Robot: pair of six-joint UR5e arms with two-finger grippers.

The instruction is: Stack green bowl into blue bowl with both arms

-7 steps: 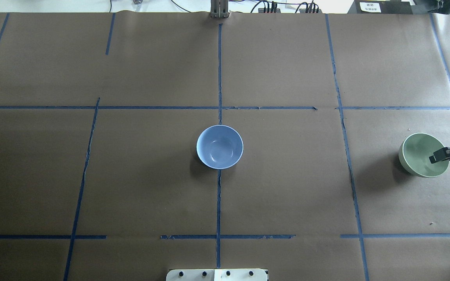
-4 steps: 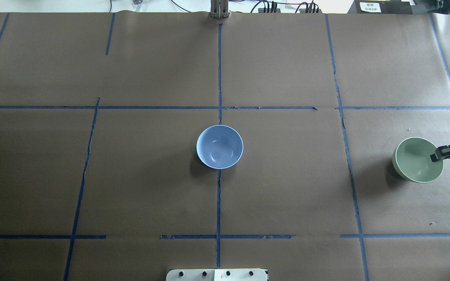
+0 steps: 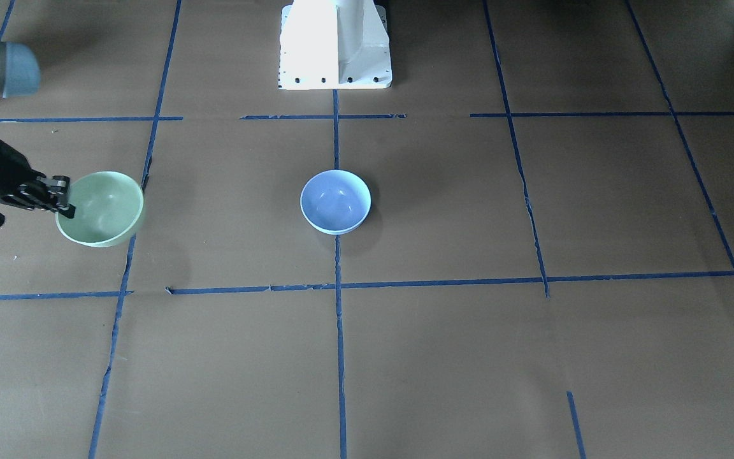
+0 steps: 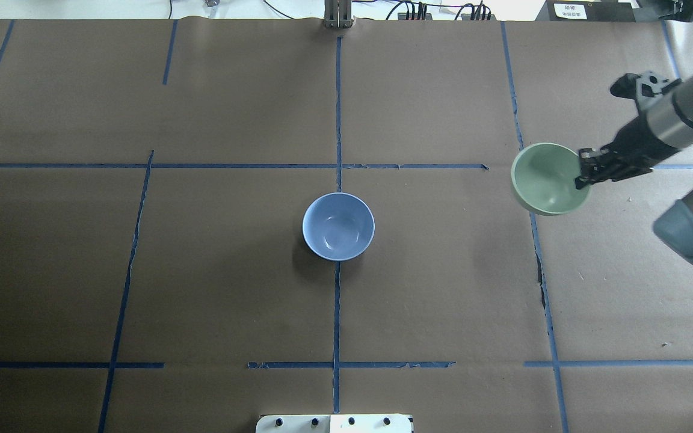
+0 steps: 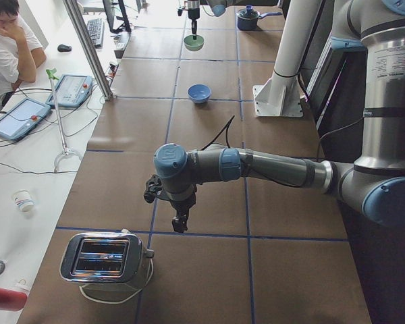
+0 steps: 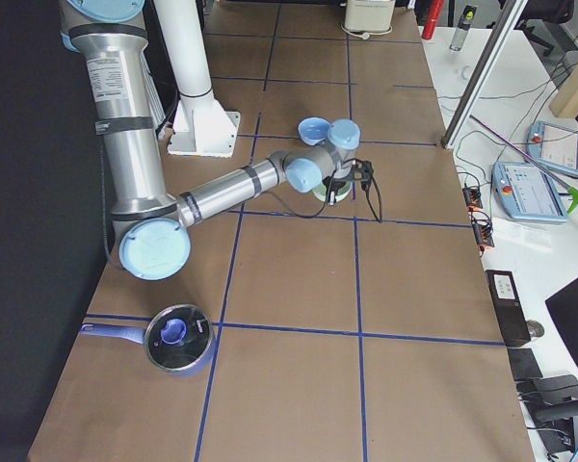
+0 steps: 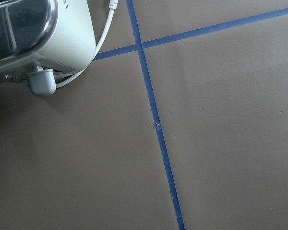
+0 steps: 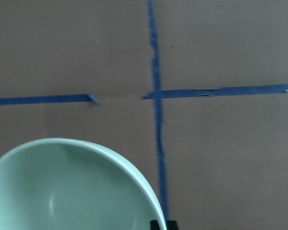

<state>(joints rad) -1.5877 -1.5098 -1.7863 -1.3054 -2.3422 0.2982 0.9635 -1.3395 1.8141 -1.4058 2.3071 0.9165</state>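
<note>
Two bowls, well apart: the green bowl hangs from my right gripper, whose jaws pinch the rim on its outer side. I judge it to be clear of the table. The blue bowl rests upright at the middle, to the robot's left of the green one, so the right arm is nearer. My left gripper hovers by the toaster, far off; I cannot tell whether its jaws are parted.
</note>
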